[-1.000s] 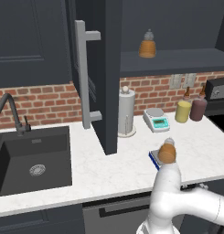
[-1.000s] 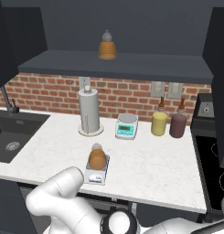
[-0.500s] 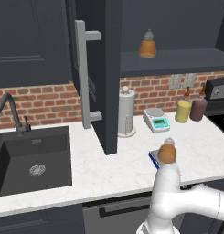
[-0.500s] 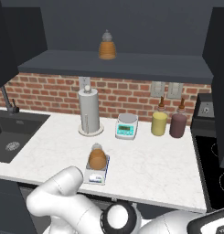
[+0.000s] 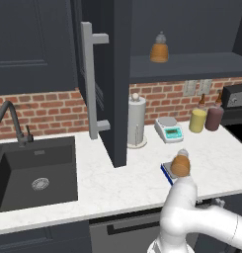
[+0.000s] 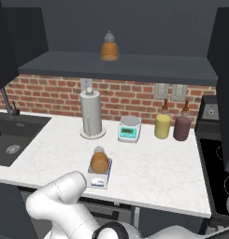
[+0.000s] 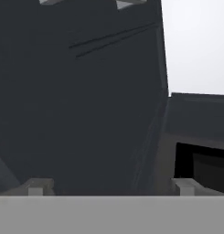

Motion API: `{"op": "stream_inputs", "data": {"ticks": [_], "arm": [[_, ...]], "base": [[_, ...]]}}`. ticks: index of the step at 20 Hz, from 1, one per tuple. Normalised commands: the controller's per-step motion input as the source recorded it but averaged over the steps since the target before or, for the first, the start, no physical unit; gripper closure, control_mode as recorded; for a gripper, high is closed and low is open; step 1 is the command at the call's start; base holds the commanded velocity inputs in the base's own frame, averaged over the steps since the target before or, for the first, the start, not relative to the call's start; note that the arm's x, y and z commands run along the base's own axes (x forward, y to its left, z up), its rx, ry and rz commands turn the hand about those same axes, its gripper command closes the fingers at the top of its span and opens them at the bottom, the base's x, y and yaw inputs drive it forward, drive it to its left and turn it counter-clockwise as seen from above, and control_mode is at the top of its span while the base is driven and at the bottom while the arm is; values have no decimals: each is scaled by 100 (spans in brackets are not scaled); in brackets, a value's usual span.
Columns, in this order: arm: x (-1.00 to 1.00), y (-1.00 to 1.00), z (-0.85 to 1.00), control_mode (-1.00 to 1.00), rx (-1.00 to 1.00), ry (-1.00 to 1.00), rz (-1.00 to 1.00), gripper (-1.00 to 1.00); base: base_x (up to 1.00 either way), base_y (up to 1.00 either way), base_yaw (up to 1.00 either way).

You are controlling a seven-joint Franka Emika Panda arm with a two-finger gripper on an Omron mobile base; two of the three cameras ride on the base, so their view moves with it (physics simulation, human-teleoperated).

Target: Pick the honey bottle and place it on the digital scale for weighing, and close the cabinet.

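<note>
Amber squat honey bottle (image 5: 181, 165) sits on the blue-bodied digital scale (image 5: 166, 170) at the near counter (image 5: 132, 180) edge; dark cabinet door (image 5: 112, 74) stands open. Right base view: bottle (image 6: 99, 162) on scale (image 6: 98, 179), placing done. Hand view: pincer (image 7: 109, 186) fingertips wide apart, empty, facing dark panels. Judged next: push door shut.

- The honey bottle (image 6: 100, 161) sat on the digital scale (image 6: 98, 177), in front of the paper towel roll (image 6: 90, 113).
- The sink (image 5: 36, 170) lay left of the open cabinet door (image 5: 110, 79).
</note>
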Motion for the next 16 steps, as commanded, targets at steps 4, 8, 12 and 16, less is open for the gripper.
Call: {"op": "stream_inputs", "data": {"ticks": [4,8,12,16], "arm": [[-24,97,97,-100,0,-28,6,-100],[-21,68,100,-100,1,-26,4,-100],[-30,75,98,-100,3,-23,3,-100],[-19,87,67,-100,0,-22,0,-100]], "base": [[0,0,0],[0,0,0],[0,0,0],[0,0,0]]}}
